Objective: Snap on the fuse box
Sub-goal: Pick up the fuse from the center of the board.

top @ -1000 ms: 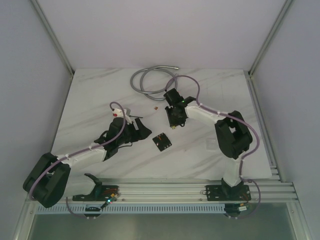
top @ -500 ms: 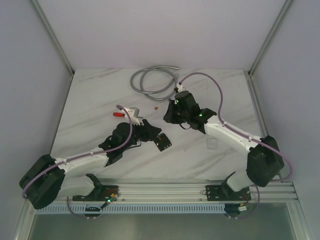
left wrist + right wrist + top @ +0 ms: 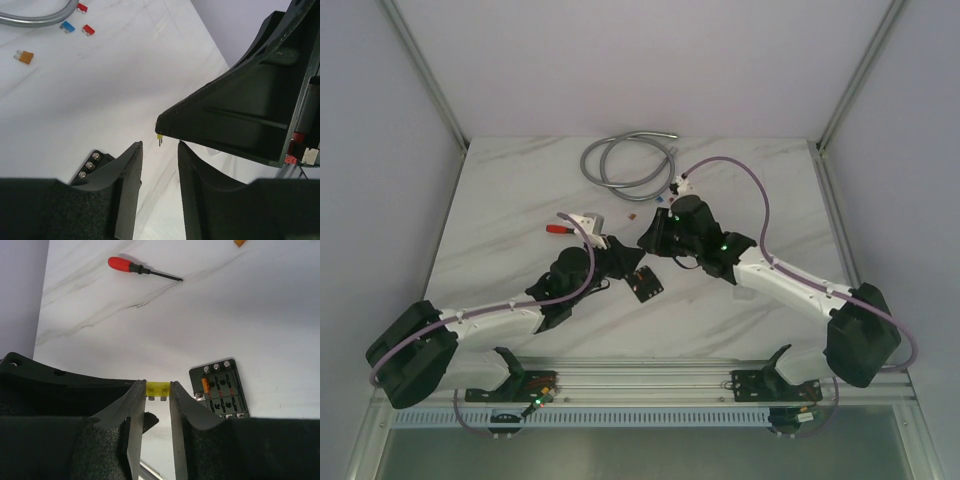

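We record the following.

- **Fuse box** (image 3: pixel 643 283): black, lying flat on the marble worktop (image 3: pixel 510 190), with one orange fuse visible in a slot.
- **Left tool** (image 3: pixel 160 150): just left of the fuse box. Its fingers stand a narrow gap apart with nothing between them.
- **Right tool** (image 3: pixel 648 242): just beyond the fuse box, pinching a yellow fuse (image 3: pixel 157 389) at its fingertips.
- **Red-handled screwdriver** (image 3: pixel 131 266): beyond the fuse box and to its left, lying apart from it.
- **Grey hose coil** (image 3: pixel 625 160): well beyond the fuse box.
- **Loose fuses**, orange (image 3: pixel 24 57), blue (image 3: pixel 67 27) and red (image 3: pixel 88 30): between the fuse box and the coil.
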Motion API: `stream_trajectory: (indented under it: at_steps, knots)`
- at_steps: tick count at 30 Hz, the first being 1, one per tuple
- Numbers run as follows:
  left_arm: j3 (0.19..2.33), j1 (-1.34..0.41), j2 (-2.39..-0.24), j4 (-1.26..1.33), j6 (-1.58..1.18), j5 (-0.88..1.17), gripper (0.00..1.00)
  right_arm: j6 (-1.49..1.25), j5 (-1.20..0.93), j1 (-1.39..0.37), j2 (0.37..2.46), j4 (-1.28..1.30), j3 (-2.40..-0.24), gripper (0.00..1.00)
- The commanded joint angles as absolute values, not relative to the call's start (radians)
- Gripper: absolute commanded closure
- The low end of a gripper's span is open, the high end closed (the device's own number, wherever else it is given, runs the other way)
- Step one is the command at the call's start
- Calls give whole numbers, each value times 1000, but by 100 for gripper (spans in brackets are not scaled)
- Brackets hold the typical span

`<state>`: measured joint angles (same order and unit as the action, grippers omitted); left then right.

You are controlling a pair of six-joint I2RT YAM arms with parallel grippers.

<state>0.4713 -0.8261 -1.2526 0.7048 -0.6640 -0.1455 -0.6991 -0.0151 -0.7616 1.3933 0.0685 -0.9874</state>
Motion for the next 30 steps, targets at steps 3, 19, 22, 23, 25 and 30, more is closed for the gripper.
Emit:
stream_trajectory:
  at_steps: [3, 19, 22, 23, 25, 30]
  knots:
    - [515, -832, -1261, 770, -632, -177, 61, -737, -21, -778, 1355, 11, -957, 74]
    - [510, -833, -1223, 699, -544, -191, 100, -713, -30, -786, 1321, -47, -905, 65]
    - [505, -827, -1195, 661, -489, -172, 100, -611, -90, -775, 1298, -55, -921, 52]
    - [502, -820, -1184, 655, -476, -156, 100, -560, -124, -767, 1288, -55, -927, 50]
    - [486, -803, -1159, 653, -454, -104, 100, -472, -189, -741, 1262, -54, -930, 48]
    - [468, -747, -1105, 635, -401, 73, 100, -279, -440, -652, 1203, -55, -927, 48]
